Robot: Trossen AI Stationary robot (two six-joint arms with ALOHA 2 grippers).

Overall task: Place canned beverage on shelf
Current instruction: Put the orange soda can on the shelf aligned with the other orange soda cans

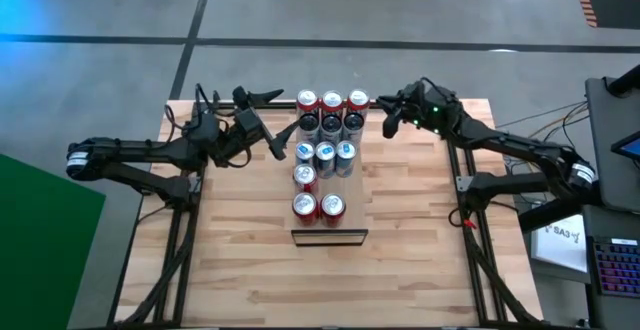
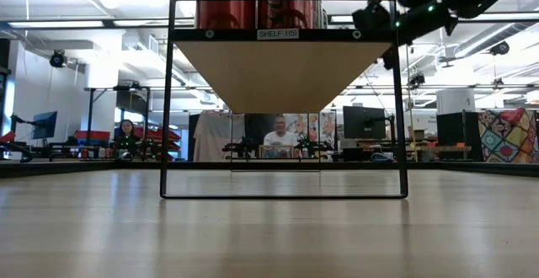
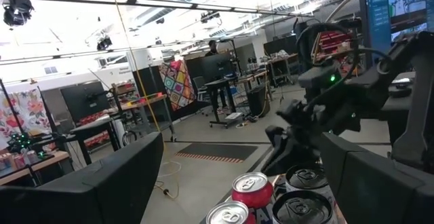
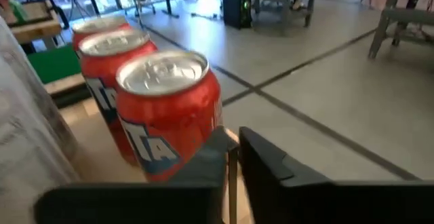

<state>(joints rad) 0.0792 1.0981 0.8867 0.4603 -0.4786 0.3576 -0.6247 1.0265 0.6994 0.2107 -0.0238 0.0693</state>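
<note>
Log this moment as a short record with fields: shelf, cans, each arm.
shelf: raised light wood board, mid-table
cans: twelve on the shelf: far row red, next row dark, then three blue, one red, near row two red
left gripper: open, beside the far rows, holding nothing
right gripper: fingers close together, empty, beside the far red row

Robotics lab: workbenches (image 2: 109, 147), monitors (image 2: 364, 122), concrete floor (image 1: 120, 10).

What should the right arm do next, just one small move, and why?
Probably move the right gripper left against the nearest red can, to nudge it in toward the others. Its fingers are shut with nothing between them, and the nearest red can stands upright on the shelf beside them, so they can push it. The left gripper waits open on the cans' other side.
</note>
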